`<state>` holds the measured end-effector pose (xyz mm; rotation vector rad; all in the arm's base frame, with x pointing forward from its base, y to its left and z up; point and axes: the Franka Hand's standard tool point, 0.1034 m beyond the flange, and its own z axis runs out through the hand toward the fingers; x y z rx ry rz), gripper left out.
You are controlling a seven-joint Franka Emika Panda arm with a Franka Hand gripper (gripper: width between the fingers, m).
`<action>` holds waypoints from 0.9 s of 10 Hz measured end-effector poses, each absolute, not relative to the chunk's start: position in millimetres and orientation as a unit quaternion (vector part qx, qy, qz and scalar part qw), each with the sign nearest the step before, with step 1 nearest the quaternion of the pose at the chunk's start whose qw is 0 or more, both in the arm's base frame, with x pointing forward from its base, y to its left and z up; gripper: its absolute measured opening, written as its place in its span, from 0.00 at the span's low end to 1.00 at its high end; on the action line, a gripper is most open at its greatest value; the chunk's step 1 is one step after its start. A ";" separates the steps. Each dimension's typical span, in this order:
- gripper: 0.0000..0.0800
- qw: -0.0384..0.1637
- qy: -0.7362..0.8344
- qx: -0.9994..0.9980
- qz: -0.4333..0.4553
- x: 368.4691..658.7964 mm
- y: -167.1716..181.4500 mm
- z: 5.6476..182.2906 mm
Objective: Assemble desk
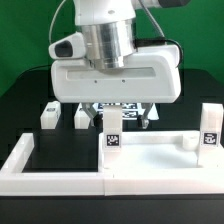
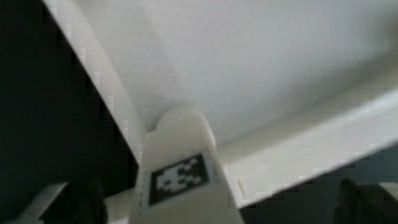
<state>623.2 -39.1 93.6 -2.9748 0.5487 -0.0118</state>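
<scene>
Pincer [image 1: 124,117] apart; wrist view shows tagged leg [image 2: 178,170] between its jaws. Only exterior view shows loose legs [image 1: 48,117], nine o'clock.

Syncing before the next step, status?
Gripper open, empty, jaws either side of one upright leg. Desk panel carries a second upright leg. Two loose legs beyond. Nothing seen blocking.

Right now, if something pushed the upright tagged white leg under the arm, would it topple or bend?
Probably not bend: the leg looks like solid, stiff plastic. It stands taller than wide on the panel, so it might tip unless firmly seated, which I cannot tell. Its smooth faces may be slippery.
</scene>
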 end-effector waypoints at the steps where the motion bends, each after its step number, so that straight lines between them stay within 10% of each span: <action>1: 0.81 0.058 0.188 -0.981 -0.003 623.1 -38.9 93.4; 4: 0.38 0.054 0.242 -0.969 0.001 620.7 -45.5 92.6; 8: 0.38 0.054 0.372 -0.927 0.008 621.3 -41.8 93.6; 9: 0.18 0.054 0.427 -0.903 0.012 621.8 -40.0 93.8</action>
